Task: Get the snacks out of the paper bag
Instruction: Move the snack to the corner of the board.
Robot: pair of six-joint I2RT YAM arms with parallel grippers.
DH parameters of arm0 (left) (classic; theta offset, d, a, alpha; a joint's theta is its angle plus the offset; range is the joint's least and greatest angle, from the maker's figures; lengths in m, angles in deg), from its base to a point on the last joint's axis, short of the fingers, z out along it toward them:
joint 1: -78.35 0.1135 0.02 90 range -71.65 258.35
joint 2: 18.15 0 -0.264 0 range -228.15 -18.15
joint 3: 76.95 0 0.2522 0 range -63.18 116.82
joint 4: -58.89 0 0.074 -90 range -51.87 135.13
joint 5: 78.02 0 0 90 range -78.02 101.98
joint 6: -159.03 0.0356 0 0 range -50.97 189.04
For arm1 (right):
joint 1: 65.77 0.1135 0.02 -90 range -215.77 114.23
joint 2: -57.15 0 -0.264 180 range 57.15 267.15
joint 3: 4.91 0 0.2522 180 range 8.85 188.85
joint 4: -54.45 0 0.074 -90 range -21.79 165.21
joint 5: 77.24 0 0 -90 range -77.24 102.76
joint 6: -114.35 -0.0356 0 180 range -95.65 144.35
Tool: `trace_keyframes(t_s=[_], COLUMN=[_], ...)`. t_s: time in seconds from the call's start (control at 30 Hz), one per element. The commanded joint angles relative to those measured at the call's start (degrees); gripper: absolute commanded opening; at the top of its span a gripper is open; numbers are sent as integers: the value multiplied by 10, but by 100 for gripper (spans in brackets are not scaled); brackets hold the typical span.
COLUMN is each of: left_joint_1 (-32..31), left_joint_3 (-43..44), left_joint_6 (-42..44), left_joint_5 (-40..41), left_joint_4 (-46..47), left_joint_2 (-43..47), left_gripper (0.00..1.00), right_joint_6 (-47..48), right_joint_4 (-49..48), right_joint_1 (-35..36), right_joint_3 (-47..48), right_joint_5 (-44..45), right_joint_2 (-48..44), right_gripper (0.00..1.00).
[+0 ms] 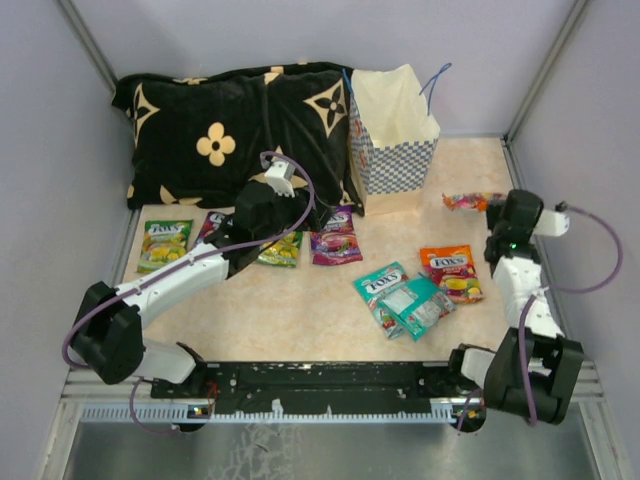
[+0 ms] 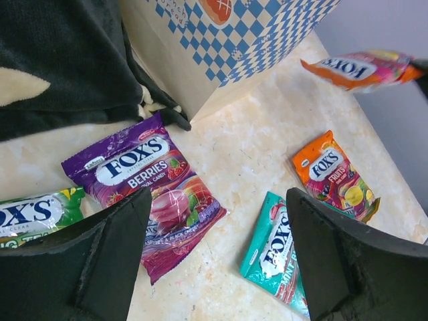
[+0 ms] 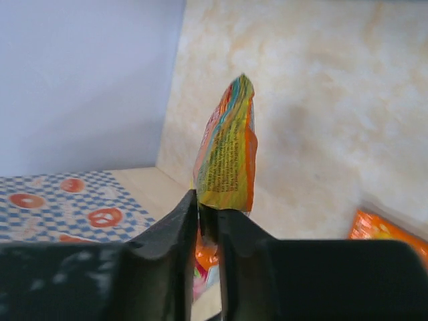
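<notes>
Packet [image 3: 227, 140] (orange) pinched edge-on in right gripper [image 3: 207, 210], aloft near paper bag [image 1: 395, 165], left gripper [image 2: 219, 200] agape.

Top view: paper bag [image 1: 392, 110] floor out of sight below rim. Left arm covers much of magenta packet [image 1: 210, 225] and edge of green packet [image 1: 281, 250]. Left wrist view: same green packet cut by left edge; teal packet [image 2: 274, 244] lower end behind left tool [image 2: 221, 194] finger. Right wrist view: held orange packet [image 3: 227, 147] lower end hidden between right tool [image 3: 207, 207] fingers, print too small to read; second orange packet [image 3: 391, 234] cut by right edge.
</notes>
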Motion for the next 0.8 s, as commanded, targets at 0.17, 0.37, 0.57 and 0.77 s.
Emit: trace_keyframes(t_s=[0.17,0.37,0.57,0.77], left_joint_1=[4,4,4,4], left_joint_3=[5,16,22,16], left_joint_6=[7,31,42,51], left_joint_5=[-27,-73,-91,-104], left_joint_4=[-9,-27,-40,-53], left_joint_2=[-14,-26,-38,-31], left_gripper=[88,88,88,88], right_joint_6=[61,209,18,-116], right_joint_4=[-11,137,37,-177], right_joint_1=[190,121,9,-38], right_joint_3=[-36,64,-92,-211], right_joint_5=[87,54,-78,-142], right_joint_2=[-48,-45,-70,-14], right_gripper=[99,99,89,49])
